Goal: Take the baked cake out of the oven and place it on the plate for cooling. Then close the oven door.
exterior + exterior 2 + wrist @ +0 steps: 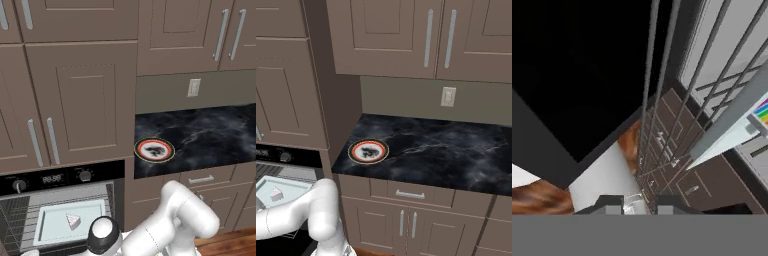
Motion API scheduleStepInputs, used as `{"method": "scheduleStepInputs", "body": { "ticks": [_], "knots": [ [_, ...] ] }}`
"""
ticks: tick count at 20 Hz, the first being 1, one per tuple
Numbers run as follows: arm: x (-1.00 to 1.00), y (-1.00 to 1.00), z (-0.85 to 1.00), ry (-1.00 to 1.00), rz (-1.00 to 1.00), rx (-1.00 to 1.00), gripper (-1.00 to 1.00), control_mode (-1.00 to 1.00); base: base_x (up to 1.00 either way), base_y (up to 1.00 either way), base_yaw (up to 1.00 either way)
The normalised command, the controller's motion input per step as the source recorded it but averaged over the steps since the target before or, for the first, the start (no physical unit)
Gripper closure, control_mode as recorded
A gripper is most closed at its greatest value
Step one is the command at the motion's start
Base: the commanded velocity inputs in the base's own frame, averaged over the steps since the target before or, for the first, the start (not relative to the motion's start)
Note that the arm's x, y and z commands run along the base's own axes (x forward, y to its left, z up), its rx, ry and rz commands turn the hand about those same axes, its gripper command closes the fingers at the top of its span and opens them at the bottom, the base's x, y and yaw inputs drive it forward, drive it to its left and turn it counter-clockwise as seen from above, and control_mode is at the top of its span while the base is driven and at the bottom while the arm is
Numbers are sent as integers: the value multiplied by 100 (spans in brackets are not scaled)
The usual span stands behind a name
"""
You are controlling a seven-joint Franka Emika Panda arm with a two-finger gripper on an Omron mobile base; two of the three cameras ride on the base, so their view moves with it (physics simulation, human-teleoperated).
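Nearest the base cameras is the arm's white elbow, which bends low toward the open oven (60, 200); the hand view looks along grey rack wires, and the tool (639, 204) shows 2 dark tips at its bottom edge with a narrow gap and something pale between them. Whether they pinch anything I cannot tell. 1 baked cake (73, 220) sits on 1 pale rectangular tray (50, 227) inside the oven's light grey interior, near the tray's middle and apart from its rims; the right base view shows the same slice (276, 194) small and whitish. 1 plate (154, 149) lies on the black marble desk (210, 137), at the desk's front left corner, close beside the tall cabinet that houses the oven. By my judgement the slice will be light, soft and crumbly, so it wants a gentle pinch across its 2 flat sides near the thick back end, not at the thin point, and enough closing only to carry it. Its icing may be slippery. The oven front shows 2 dark knobs (19, 186) and 1 small display (52, 178). Above the desk, on the wall, there is 1 outlet (194, 87).
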Motion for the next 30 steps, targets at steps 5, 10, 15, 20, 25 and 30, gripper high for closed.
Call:
{"method": "scheduleStepInputs", "body": {
  "ticks": [5, 10, 15, 20, 25, 30],
  "knots": [
    [1, -38, 24, -20, -19, 3, -100, -100, 0, 0, 0],
    [2, -32, 31, -17, -15, 7, -100, -100, 0, 0, 0],
    [0, -26, 32, -29, -13, 11, -100, -100, 0, 0, 0],
    [0, -32, 34, -28, -13, 5, -100, -100, 0, 0, 0],
    [-3, -39, 30, -25, -11, 5, -100, -100, 0, 0, 0],
    [-19, -42, 26, -27, -1, 13, -100, -100, 0, 0, 0]
  ]
}}
